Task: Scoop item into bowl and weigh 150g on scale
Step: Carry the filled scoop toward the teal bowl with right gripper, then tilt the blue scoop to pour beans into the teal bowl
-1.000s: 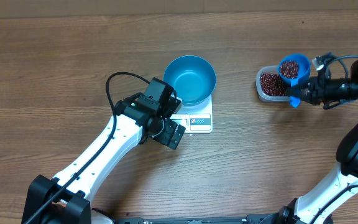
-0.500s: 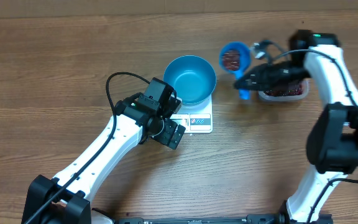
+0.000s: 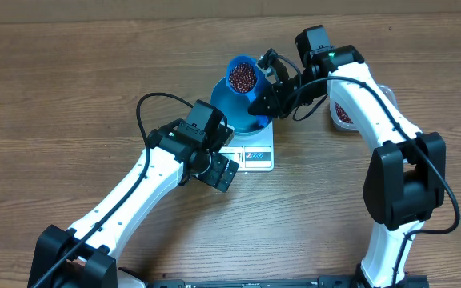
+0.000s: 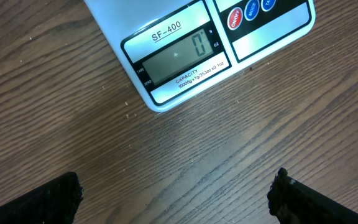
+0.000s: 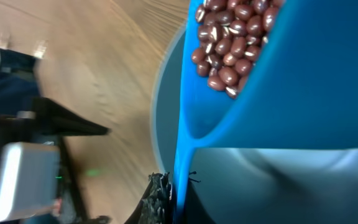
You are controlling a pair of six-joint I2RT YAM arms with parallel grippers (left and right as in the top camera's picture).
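The scale (image 4: 166,37) is labelled SF-400 and its display reads 0.

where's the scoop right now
In the overhead view, the scoop, full of beans, is held by the right gripper above the far rim of the bowl, which sits on the scale.

Matt brown wood-grain worktop (image 3: 54,96). Smooth white plastic scale (image 4: 142,18), faint sheen. Smooth blue plastic bowl (image 3: 229,108). Blue plastic scoop (image 5: 303,93), smooth, satin. Dark red-brown beans (image 5: 229,37), glossy skins, pale marks. Glossy white plastic left arm shell (image 3: 126,200).
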